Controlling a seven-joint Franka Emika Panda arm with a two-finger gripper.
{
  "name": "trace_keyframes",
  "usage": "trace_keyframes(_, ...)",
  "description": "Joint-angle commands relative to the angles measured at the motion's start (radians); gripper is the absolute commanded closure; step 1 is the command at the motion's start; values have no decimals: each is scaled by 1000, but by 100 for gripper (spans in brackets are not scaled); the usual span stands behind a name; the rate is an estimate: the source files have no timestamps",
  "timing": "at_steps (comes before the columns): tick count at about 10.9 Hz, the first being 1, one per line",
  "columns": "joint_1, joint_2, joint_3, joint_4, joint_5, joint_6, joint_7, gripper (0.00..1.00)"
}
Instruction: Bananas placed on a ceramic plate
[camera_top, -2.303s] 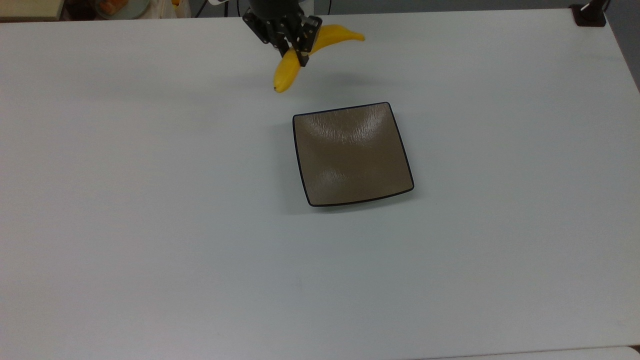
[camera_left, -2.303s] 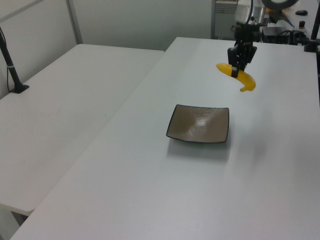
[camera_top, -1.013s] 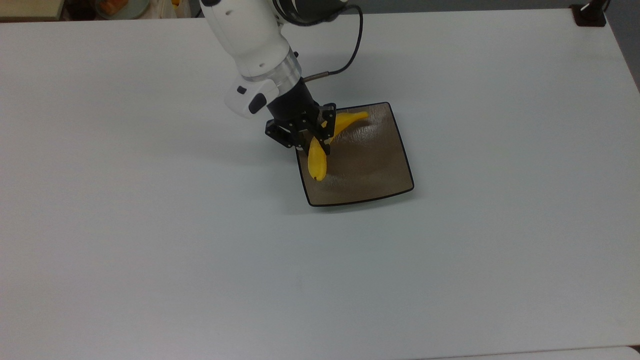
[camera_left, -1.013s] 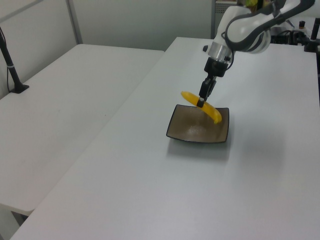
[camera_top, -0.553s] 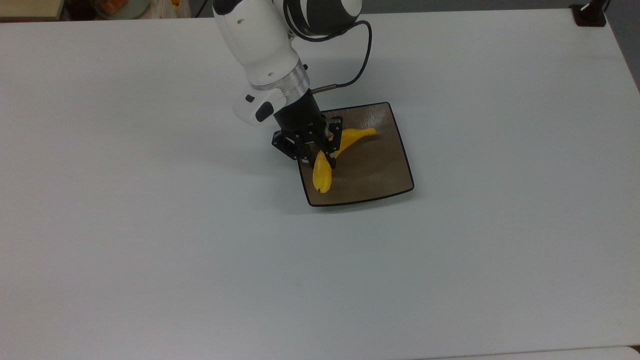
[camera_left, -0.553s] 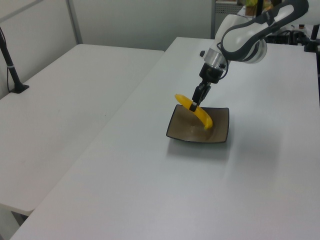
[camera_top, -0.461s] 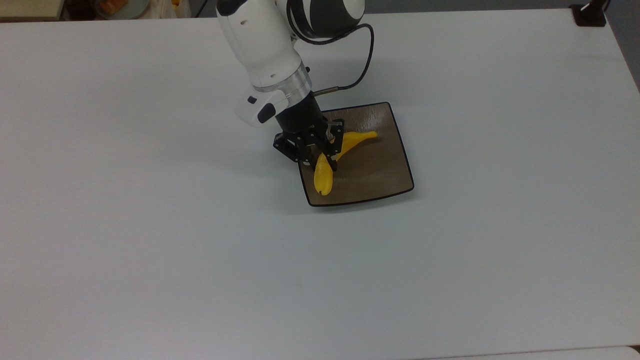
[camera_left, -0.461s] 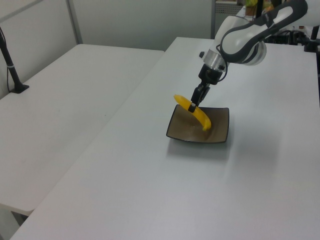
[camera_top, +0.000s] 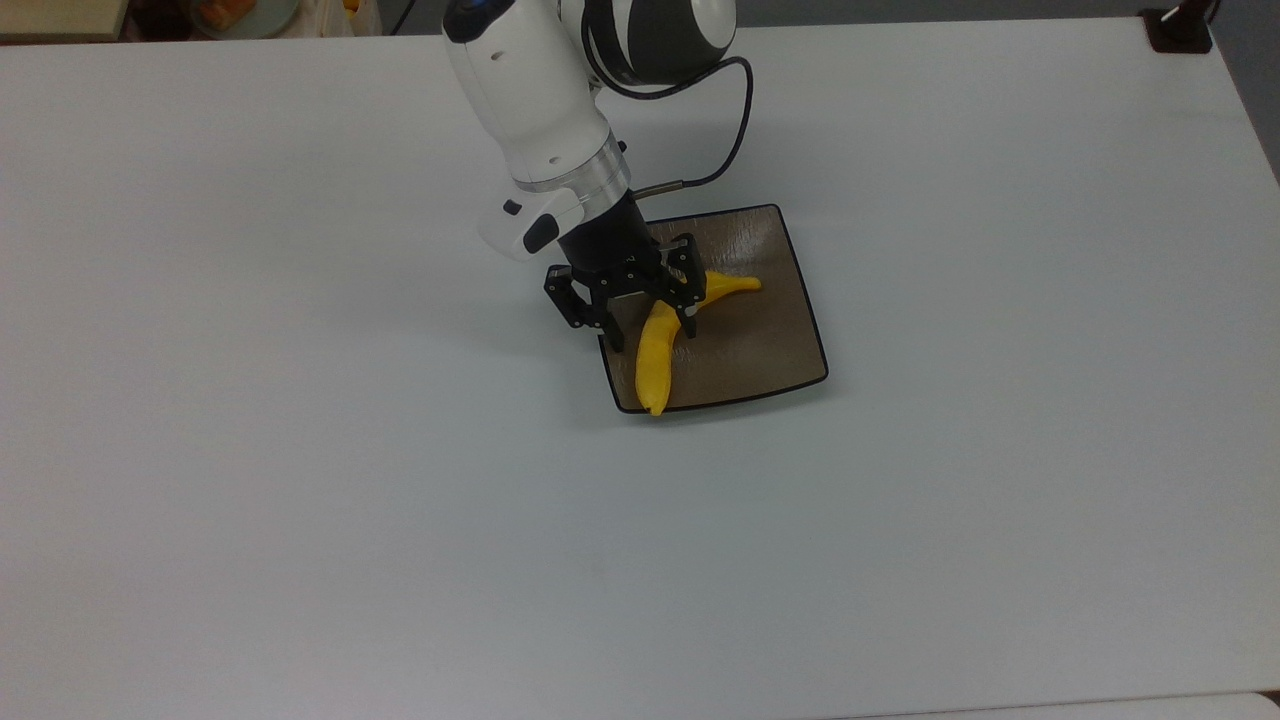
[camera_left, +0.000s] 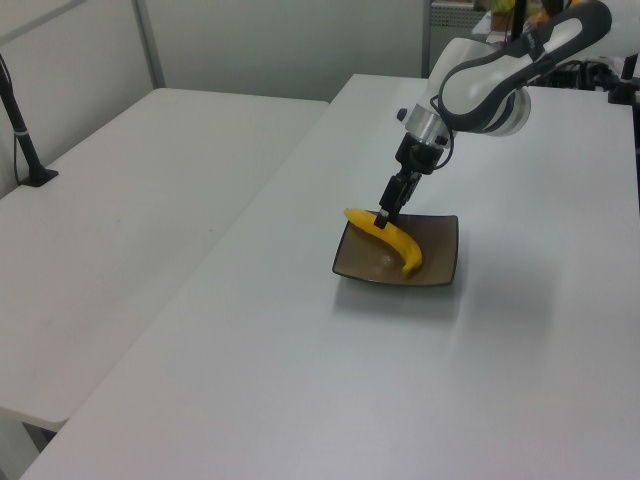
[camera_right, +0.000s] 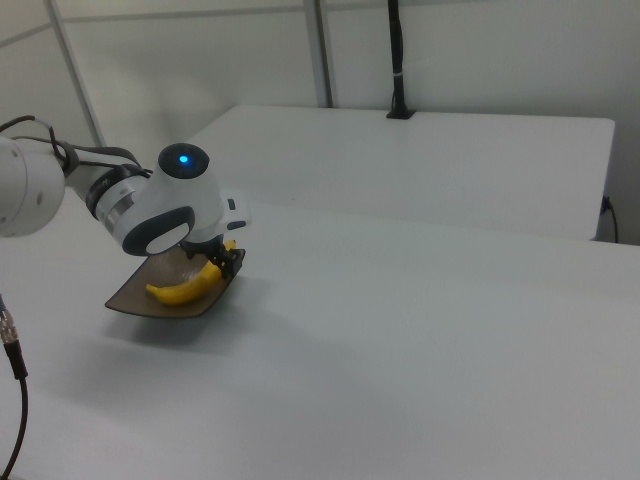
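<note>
The yellow banana (camera_top: 655, 355) lies on the square brown plate (camera_top: 760, 340), its blunt end reaching over the rim nearest the top view's bottom edge and its thin stem pointing to the top view's right. My gripper (camera_top: 652, 335) stands just above the banana's bend, open, one finger on each side of the fruit. In the left view the banana (camera_left: 390, 238) rests across the plate (camera_left: 440, 245) under the gripper (camera_left: 383, 217). The right view has the banana (camera_right: 185, 290) lying on the plate (camera_right: 140, 298) beside the arm's wrist.
The white table (camera_top: 300, 500) spreads wide around the plate. A black cable (camera_top: 735, 130) loops from the arm over the plate's far side. A black clamp base (camera_top: 1180, 28) sits at the top view's top right corner. A second table carries a black pole (camera_left: 20, 120).
The gripper came down over the plate with the banana and its fingers have spread apart. The banana has dropped flat onto the plate, its blunt end now over the rim.
</note>
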Motion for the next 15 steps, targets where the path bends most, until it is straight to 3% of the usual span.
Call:
trace_keyframes(1, 12, -37, 0, 8, 24, 8, -5, 0)
trace_keyframes(4, -16, -163, -14, -1, 5, -119, 45, 0)
trace_keyframes(5, -45, -213, -16, 0, -31, -191, 56, 0)
trace_keyframes(9, -83, -387, -77, 19, -281, -527, 93, 0)
trace_keyframes(12, -79, -429, -146, 168, -421, -876, 149, 0)
trace_keyframes(15, -45, -432, -151, 252, -496, -969, 275, 0)
